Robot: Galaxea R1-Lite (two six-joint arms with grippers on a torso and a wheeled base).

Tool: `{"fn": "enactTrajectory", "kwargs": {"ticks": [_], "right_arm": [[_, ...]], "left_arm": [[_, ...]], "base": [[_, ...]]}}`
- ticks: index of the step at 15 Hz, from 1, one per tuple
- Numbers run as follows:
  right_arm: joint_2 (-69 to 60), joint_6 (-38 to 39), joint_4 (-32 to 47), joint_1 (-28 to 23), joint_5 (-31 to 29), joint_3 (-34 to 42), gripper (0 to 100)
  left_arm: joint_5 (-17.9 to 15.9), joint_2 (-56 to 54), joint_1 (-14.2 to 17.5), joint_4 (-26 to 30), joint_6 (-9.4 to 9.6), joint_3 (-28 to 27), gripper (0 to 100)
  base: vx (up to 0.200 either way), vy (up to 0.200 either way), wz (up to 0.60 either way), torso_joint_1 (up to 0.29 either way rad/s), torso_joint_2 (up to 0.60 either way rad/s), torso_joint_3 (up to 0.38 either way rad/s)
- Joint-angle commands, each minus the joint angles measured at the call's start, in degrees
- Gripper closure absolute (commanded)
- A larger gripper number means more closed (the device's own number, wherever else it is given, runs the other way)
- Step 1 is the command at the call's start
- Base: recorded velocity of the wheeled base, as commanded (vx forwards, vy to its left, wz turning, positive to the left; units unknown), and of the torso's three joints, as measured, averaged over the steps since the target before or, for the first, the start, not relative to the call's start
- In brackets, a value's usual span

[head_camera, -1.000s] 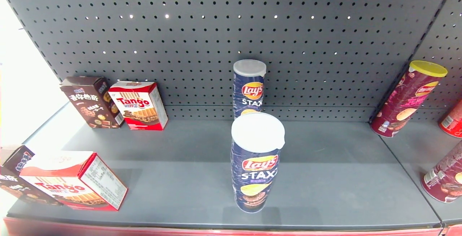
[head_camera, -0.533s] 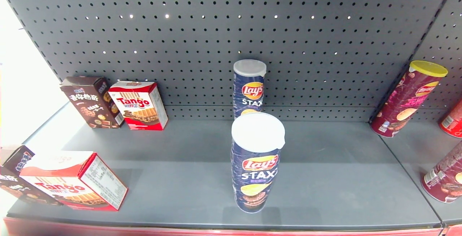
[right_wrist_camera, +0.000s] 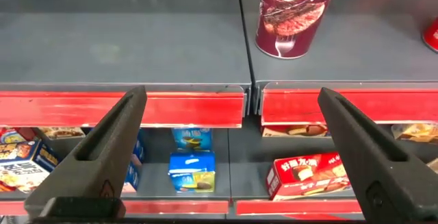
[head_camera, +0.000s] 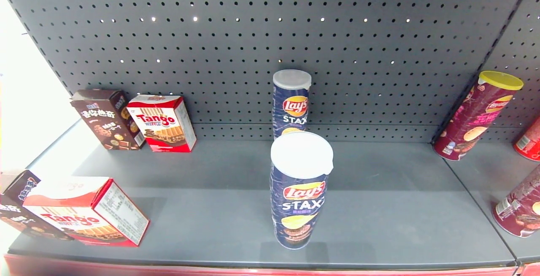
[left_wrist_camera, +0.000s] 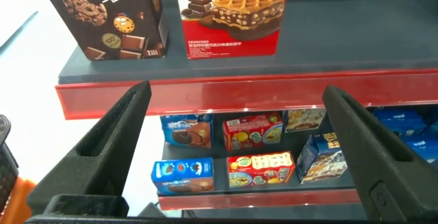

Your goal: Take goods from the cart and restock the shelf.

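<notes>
**Head view:** the shelf [head_camera: 379,208] is part-stocked. Two blue chip cans stand upright mid-bay, long axis vertical. The front blue can [head_camera: 298,191] stands directly ahead of the rear blue can [head_camera: 291,103], which sits at the pegboard. On the left, the front wafer box [head_camera: 84,210] sits at the shelf lip and the rear wafer box [head_camera: 162,122] stands at the back. On the right, the front maroon can [head_camera: 519,208] stands in the next bay, past the divider. There is bare deck on both sides of the blue cans.

**Left wrist view:** the left tool [left_wrist_camera: 236,90] is released, fingers spread wide and holding nothing. It points at the red front edge [left_wrist_camera: 410,87], below deck level. The front wafer box [left_wrist_camera: 233,11] is above and ahead of it. The lower-shelf boxes [left_wrist_camera: 253,131] show between the fingers, farther back.

**Right wrist view:** the right tool [right_wrist_camera: 231,92] is also released and holding nothing. It too is aimed at the red lip, below the deck. The front maroon can [right_wrist_camera: 291,15] is above and ahead, just past the divider.

**Judgement:** both tools face the shelf with no load, so the next step is a pick from the cart. I cannot tell which way the cart lies from either tool. For placing, the left arm is nearer the gap on the box side and the right arm nearer the gap on the maroon side. A can should go in upright.
</notes>
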Motion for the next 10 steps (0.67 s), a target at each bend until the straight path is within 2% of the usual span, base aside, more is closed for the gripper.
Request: {"fn": "enactTrajectory", "kwargs": {"ticks": [1, 10], "right_arm": [[0.01, -0.08, -0.04, -0.01, 0.01, 0.0, 0], [0.01, -0.08, -0.04, -0.01, 0.01, 0.0, 0]], "left_arm": [[0.44, 0.07, 0.01, -0.01, -0.36, 0.01, 0], [0.35, 0.07, 0.01, -0.01, -0.53, 0.01, 0]], "base": [[0.0, 0.0, 0.0, 0.0, 0.0, 0.0], [0.0, 0.0, 0.0, 0.0, 0.0, 0.0]]}}
